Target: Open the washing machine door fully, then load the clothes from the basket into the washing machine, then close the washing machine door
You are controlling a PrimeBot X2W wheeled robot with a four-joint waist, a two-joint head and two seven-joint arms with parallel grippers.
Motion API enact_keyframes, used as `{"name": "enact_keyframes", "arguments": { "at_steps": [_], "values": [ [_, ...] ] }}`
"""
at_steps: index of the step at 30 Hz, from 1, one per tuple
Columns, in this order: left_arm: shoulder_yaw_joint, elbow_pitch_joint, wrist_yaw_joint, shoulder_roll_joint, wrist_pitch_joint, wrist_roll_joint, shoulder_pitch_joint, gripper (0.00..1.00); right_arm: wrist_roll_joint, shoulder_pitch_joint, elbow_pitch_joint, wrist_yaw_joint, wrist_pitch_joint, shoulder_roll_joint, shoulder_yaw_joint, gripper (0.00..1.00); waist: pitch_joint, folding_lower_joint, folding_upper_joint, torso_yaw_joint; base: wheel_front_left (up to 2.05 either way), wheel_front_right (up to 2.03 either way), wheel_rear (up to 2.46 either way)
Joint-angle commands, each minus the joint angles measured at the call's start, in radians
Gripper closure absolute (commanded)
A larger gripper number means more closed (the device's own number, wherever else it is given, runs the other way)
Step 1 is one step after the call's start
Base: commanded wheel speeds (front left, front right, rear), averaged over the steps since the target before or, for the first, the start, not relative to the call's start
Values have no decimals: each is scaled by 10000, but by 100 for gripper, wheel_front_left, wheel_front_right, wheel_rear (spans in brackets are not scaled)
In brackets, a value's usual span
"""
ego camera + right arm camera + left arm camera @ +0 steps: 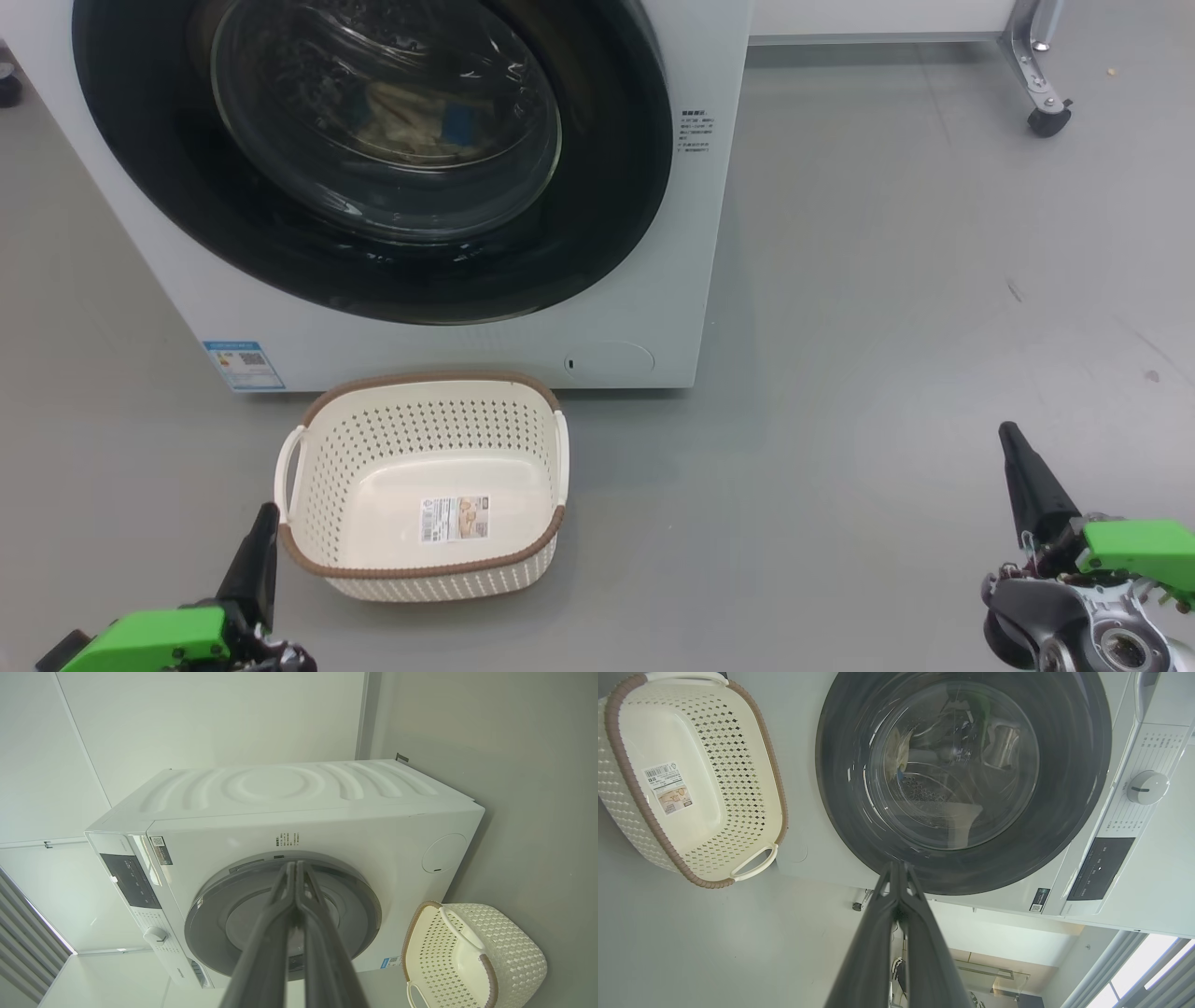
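Washing machine door [373, 159]: you have it lying flat against the front of the washing machine [653, 308]. In the right wrist view no gap shows round its edge, so I judge it closed.
Clothes [420, 121]: look through the door's glass bowl and you see a cream-yellow heap with a blue patch, inside the drum. How many pieces there are I cannot tell through the reflections.
Basket [420, 429]: it stands upright on the floor [887, 327] just in front of the machine, below the door and apart from it. Its bottom carries a product sticker [455, 519] and no garment.
Left gripper [269, 513]: low at your left, just beside the basket's near left corner and not touching it. Its jaws are pressed together on nothing.
Right gripper [1010, 439]: low at your right over bare floor, well apart from basket and machine. Its jaws are likewise together and hold nothing.
Done, by my reading: the clothes are loaded and the door is closed, so all three steps look finished.
Left for you: nothing that shows here. You might check that the door has latched, which these views cannot settle.
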Motion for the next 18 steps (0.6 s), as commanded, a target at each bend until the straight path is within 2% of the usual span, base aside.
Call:
{"name": "enact_keyframes", "arguments": {
  "at_steps": [1, 18],
  "values": [
    [423, -289, -71, 80, 72, 87, -511, 100, -66, -544, -316, -29, 71, -194, 166, 100, 0, 0, 0, 0, 0, 0, 0],
    [434, -288, -71, 72, 81, 97, -512, 100, -75, -545, -316, -29, 79, -187, 155, 100, 0, 0, 0, 0, 0, 0, 0]
  ]
}}
